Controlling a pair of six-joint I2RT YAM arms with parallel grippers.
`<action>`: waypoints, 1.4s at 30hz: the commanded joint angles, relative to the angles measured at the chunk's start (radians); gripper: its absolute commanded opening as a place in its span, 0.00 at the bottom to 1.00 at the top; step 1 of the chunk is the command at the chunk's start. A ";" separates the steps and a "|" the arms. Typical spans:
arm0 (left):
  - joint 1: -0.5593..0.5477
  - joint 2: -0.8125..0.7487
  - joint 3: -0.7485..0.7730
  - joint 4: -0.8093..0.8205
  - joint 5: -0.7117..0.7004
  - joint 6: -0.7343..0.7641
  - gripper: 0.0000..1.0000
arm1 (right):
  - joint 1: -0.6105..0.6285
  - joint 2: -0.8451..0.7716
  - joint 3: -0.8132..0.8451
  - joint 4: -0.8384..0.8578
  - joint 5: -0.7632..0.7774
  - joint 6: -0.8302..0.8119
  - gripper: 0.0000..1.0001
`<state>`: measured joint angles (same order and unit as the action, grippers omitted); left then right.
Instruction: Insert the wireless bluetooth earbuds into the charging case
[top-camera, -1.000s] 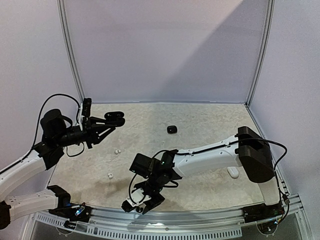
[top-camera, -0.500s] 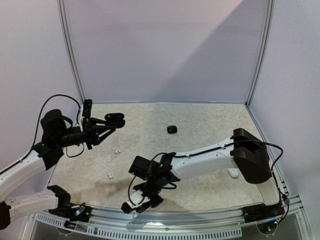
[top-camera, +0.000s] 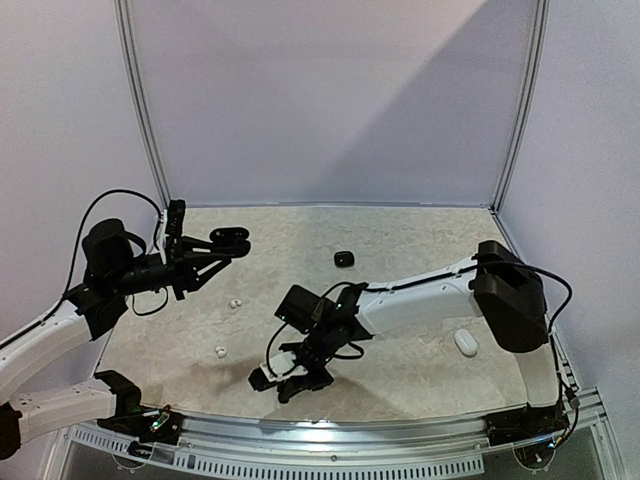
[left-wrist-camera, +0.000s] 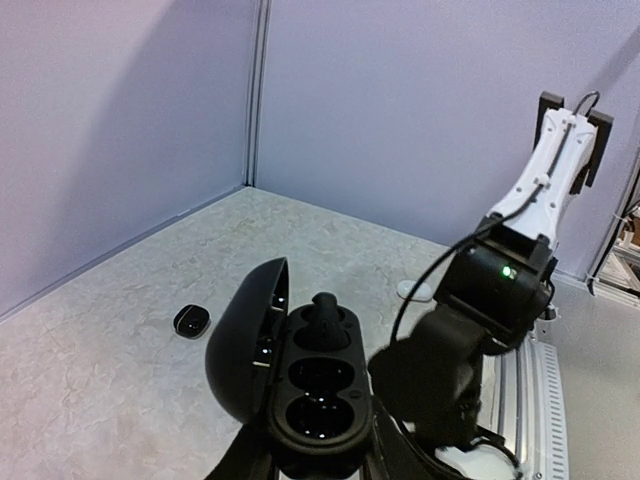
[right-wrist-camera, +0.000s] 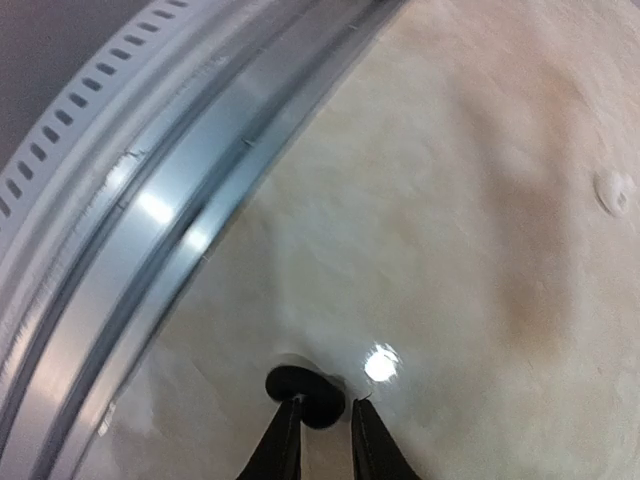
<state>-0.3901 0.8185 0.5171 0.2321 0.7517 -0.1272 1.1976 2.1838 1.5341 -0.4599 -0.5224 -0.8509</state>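
Note:
My left gripper (top-camera: 222, 244) is shut on the open black charging case (top-camera: 231, 236) and holds it in the air at the left. In the left wrist view my left gripper (left-wrist-camera: 318, 456) holds the case (left-wrist-camera: 322, 400) with its lid (left-wrist-camera: 243, 335) swung left. One black earbud (left-wrist-camera: 326, 320) sits in the far slot; the two nearer slots are empty. My right gripper (top-camera: 280, 384) is low by the table's front edge. In the right wrist view my right gripper (right-wrist-camera: 320, 420) has narrow jaws nearly closed beside a black earbud (right-wrist-camera: 312, 392) on the table.
Two white earbuds (top-camera: 235, 302) (top-camera: 220, 351) lie on the left of the table; one (right-wrist-camera: 612, 190) shows in the right wrist view. A small black piece (top-camera: 344, 259) (left-wrist-camera: 192, 320) lies mid-table. A white case (top-camera: 466, 343) lies at the right. The metal front rail (right-wrist-camera: 150, 230) is close.
My right gripper's jaws have gone from spread to nearly closed beside the black earbud, and the arm has shifted away from the front rail. The left arm has held still.

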 joint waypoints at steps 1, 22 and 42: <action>0.006 0.004 0.026 -0.023 -0.001 0.016 0.00 | -0.121 -0.059 -0.045 -0.054 0.031 0.035 0.18; 0.035 0.012 0.028 -0.016 -0.022 0.029 0.00 | -0.097 -0.173 -0.050 0.178 0.233 0.521 0.32; 0.037 0.005 0.011 0.009 -0.010 0.024 0.00 | 0.155 0.102 0.201 0.026 0.607 0.840 0.15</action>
<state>-0.3653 0.8307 0.5259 0.2234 0.7322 -0.1055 1.3590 2.2581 1.7409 -0.3462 -0.0044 -0.0834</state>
